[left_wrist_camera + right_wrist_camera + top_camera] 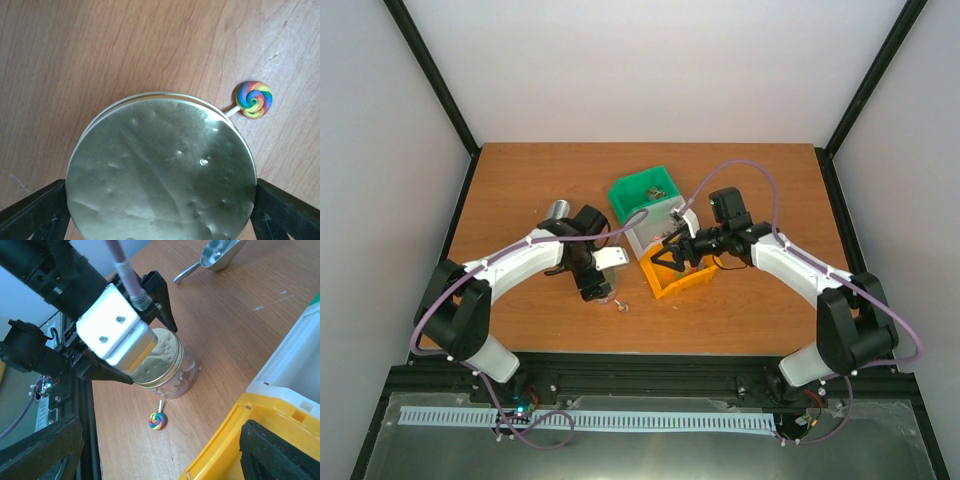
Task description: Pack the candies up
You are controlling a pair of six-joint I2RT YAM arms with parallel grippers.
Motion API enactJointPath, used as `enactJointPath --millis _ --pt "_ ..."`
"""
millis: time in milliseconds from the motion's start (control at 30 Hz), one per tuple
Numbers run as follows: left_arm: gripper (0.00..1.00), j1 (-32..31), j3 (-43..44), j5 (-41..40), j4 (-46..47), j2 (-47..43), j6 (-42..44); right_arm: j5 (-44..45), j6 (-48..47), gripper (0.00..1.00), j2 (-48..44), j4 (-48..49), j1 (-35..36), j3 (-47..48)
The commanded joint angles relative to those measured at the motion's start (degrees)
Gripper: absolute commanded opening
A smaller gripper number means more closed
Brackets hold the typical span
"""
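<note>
Three bins [630, 212], one jar [160, 170], one scoop [217, 252], one lollipop [254, 99].

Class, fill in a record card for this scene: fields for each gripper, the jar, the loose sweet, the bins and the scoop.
left gripper: shut on the gold lid
right gripper: open, at the orange bin
jar: clear, upright on the table
lollipop: rainbow swirl, lying beside the jar
bins: green bin, white bin, orange bin, in a row
scoop: metal, lying on the table
</note>
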Motion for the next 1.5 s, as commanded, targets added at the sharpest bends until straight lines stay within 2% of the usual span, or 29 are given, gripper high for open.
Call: enactJointPath --millis 0,233,367,600,700,967,1167,1367,1467 --pt "0.99 -0.5 0.4 0.2 -2.1 0.6 -0.7 0.9 -2.8 0.85 -4.2 5.4 -0.2 -3.6" --pt "1.0 -0.5 6.9 4.0 -4.5 -0.3 -3.0 1.5 -6.1 0.84 -6.3 5.6 1.7 -6.7" --pt "1.0 -0.5 9.1 5.9 -6.7 -1.7 -3.0 3.8 -10.7 0.83 -7.8 3.3 6.7 -8.6" --pt "1.0 1.6 7.7 5.8 -3.9 -8.6 -6.0 11.1 -14.1 0.83 -5.7 3.2 15.5 -11.2" --pt "1.0 2.9 7.8 4.9 -3.2 -10.0 -7.6 13.4 -12.9 0.83 -3.1 3.3 17.1 -11.0" --pt "1.0 6.4 6.1 8.9 -5.4 -12.5 -7.5 17.5 -14.1 0.82 4.5 5.6 17.3 -11.3" --pt "1.0 6.7 4.8 8.6 -5.4 -13.8 -8.1 19.0 -14.2 0.82 8.3 4.1 15.1 -8.3" --pt "1.0 6.8 4.2 8.6 -6.0 -14.3 -6.9 23.0 -16.0 0.8 9.3 1.0 10.9 -4.8" --pt "1.0 6.9 3.7 9.7 -6.1 -14.8 -6.9 22.5 -16.5 0.8 8.2 3.1 9.9 -5.3"
